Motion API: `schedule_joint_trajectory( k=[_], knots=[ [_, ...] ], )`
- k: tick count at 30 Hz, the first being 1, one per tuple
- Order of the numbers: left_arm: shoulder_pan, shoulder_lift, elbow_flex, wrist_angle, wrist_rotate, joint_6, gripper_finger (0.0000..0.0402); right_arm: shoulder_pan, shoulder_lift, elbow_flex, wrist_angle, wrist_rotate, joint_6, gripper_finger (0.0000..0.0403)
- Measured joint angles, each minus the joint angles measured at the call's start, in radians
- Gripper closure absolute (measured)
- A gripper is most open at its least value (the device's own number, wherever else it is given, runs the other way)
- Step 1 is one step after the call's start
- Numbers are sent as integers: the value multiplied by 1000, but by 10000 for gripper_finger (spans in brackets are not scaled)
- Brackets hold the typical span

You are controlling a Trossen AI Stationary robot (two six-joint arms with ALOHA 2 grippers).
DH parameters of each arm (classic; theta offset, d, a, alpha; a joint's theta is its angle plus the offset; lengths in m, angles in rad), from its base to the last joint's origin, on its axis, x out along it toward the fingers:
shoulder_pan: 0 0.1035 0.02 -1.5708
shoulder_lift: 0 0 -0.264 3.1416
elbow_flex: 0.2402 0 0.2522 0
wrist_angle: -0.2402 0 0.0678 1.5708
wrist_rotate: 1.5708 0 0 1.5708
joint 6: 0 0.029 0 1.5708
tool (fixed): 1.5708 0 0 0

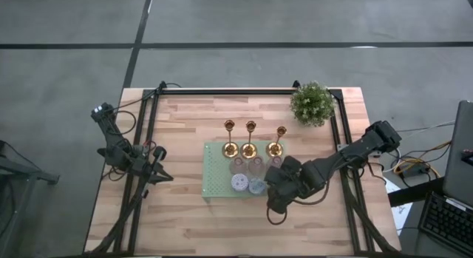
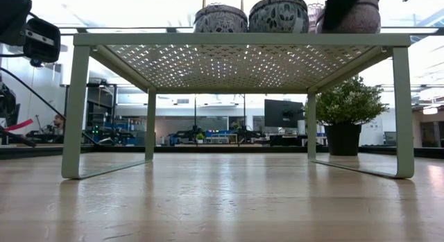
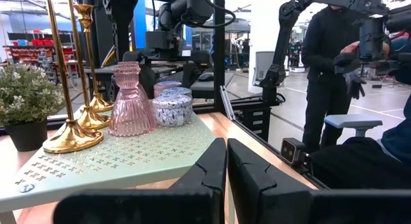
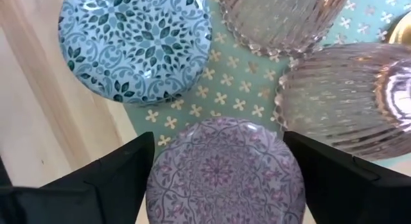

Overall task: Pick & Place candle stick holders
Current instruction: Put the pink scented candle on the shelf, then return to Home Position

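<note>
Right arm:
- Reaching in over the front right corner of the green perforated riser (image 1: 213,185), which is standing mid-desk (image 1: 185,221).
- Holding the right gripper (image 1: 275,193) pointed down and opened wide.
- Straddling a squat, round, purple-patterned candle holder (image 4: 225,176), one dark finger (image 4: 96,182) on each side of it.
- Not showing clearly whether the fingers are touching its sides. Not showing it raised off the riser.
- Covering this holder (image 2: 350,13) from above in the low view.

Left arm:
- Waiting at the left edge of the desk, well apart from the riser.
- Keeping the left gripper (image 3: 226,166) closed down to a thin slit, gripping nothing and pointing toward the riser.

Task items, all standing on top of the riser:
- Lining up three gold candle stick holders (image 1: 250,147) in a row along the far edge, upright.
- Placing three pink ribbed glass holders (image 1: 246,166) just in front of the gold row, side by side.
- Sitting along the near edge, a pale patterned holder (image 1: 239,182) and a blue-patterned holder (image 1: 256,186). The blue one is just beside the straddled purple one.

Surroundings:
- Standing at the far right corner of the desk, a small potted plant (image 1: 312,103).
</note>
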Motion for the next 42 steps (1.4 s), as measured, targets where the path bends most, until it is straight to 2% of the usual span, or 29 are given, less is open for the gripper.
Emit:
schedule_joint_trajectory(
  k=[8,23,33,38,42],
  knots=[
    [0,0,0,0,0,0,383,0,0,5,0,19,-11,37],
    [0,0,0,0,0,0,383,0,-41,7,-8,22,-33,37],
    [0,0,0,0,0,0,383,0,-132,7,-18,52,-59,37],
    [0,0,0,0,0,0,383,12,-183,7,-43,102,-79,63],
    [0,0,0,0,0,0,383,29,-221,7,-38,110,-113,119]
  ],
)
